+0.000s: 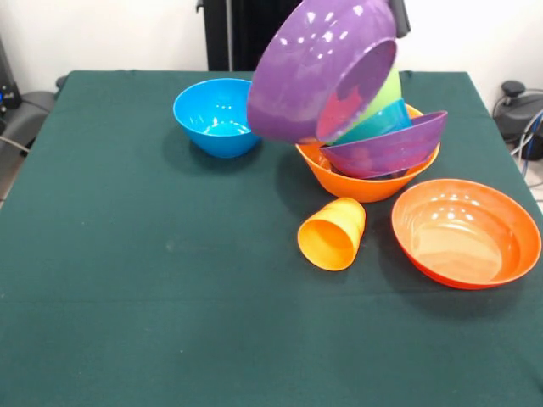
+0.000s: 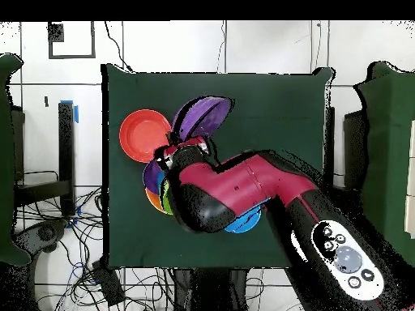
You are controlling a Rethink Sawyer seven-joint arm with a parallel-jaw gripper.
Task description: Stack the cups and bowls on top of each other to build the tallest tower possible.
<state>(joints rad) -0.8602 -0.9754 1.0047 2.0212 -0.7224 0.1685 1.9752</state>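
Note:
A wide purple bowl (image 1: 314,59) hangs tilted on its side above the tower; it also shows in the overhead view (image 2: 203,117). My gripper (image 2: 188,147) is at its rim and holds it, mostly hidden behind the bowl in the front view. The tower has a big yellow-orange bowl (image 1: 356,182) as base, with a second purple bowl (image 1: 390,148), a blue bowl (image 1: 382,123) and a lime green bowl (image 1: 389,91) leaning in it. A yellow-orange cup (image 1: 333,233) lies on its side in front of the tower. The red-orange cup cannot be made out.
A wide red-orange bowl (image 1: 467,233) stands upright right of the cup, also seen in the overhead view (image 2: 144,135). A medium blue bowl (image 1: 216,114) stands at the back left of the tower. The green cloth (image 1: 170,297) covers the table.

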